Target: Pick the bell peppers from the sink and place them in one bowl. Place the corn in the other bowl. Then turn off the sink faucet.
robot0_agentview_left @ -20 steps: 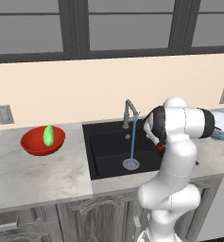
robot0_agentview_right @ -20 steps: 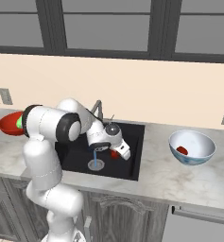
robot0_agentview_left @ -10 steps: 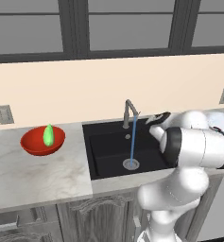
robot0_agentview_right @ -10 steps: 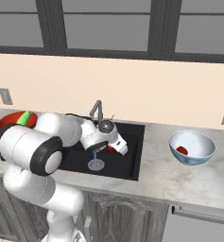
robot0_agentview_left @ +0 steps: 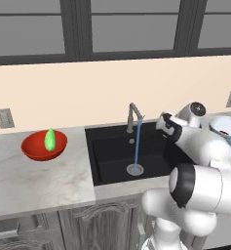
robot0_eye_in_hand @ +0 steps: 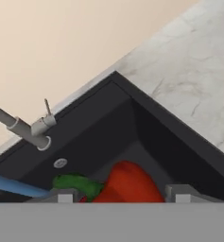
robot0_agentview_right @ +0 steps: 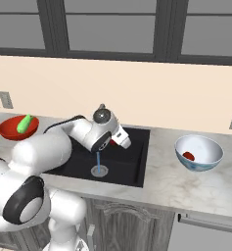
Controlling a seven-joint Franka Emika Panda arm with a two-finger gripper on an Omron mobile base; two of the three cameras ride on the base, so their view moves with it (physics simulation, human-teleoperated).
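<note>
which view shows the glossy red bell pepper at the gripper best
The hand view: the glossy red bell pepper sits large between the gripper tips, green stem visible, above the black sink. The right base view shows a small red patch at the gripper. The left base view doesn't let me pick it out.

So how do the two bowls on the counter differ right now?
The red bowl is wide and shallow; the white-and-blue bowl is deeper, with a pale inside. The red bowl holds the green corn; the white-and-blue bowl holds one red bell pepper. They sit on opposite sides of the sink. Both are round and upright.
</note>
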